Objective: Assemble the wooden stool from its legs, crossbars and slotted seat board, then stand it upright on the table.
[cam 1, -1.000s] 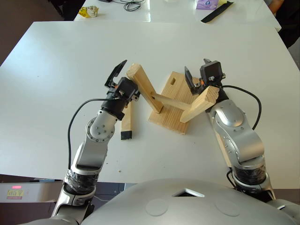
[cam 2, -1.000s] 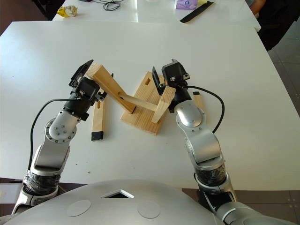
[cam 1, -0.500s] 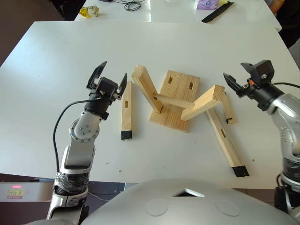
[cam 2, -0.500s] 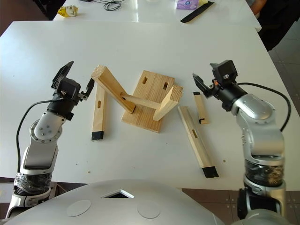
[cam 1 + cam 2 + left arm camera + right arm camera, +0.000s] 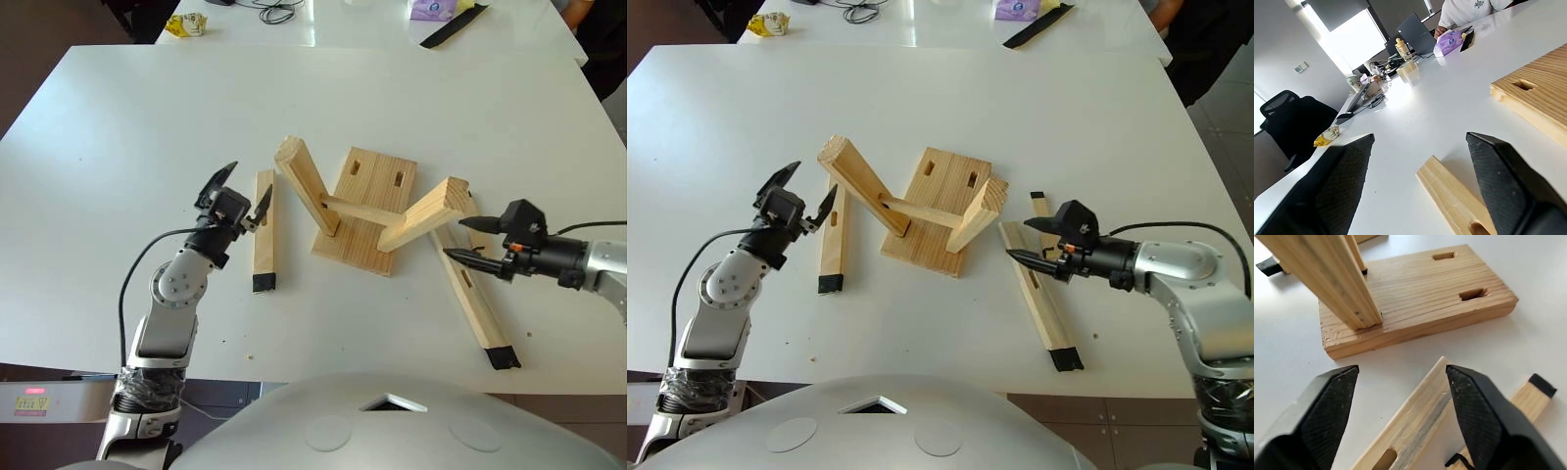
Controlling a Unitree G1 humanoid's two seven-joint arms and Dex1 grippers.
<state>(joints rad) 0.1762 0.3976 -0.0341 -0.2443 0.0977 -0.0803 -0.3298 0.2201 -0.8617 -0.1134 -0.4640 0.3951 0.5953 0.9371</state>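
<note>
Both grippers are clear of the two inclined legs and have moved outward and down. The left gripper (image 5: 250, 176) is spread wide and empty, its fingers near the far end of a loose leg (image 5: 264, 230) that lies flat on the surface (image 5: 147, 117). The right gripper (image 5: 454, 238) is likewise open and empty, aimed at the near-seat end of a second loose leg (image 5: 473, 299).

The sub-assembly remains standing: left inclined leg (image 5: 307, 186), right inclined leg (image 5: 426, 215) and crossbar (image 5: 361, 209), seated on the slotted seat board (image 5: 380, 164). Judgement: the next step is fetching the remaining legs.

The left forearm angles up from the near edge. The right forearm lies low, almost level, pointing inward.
</note>
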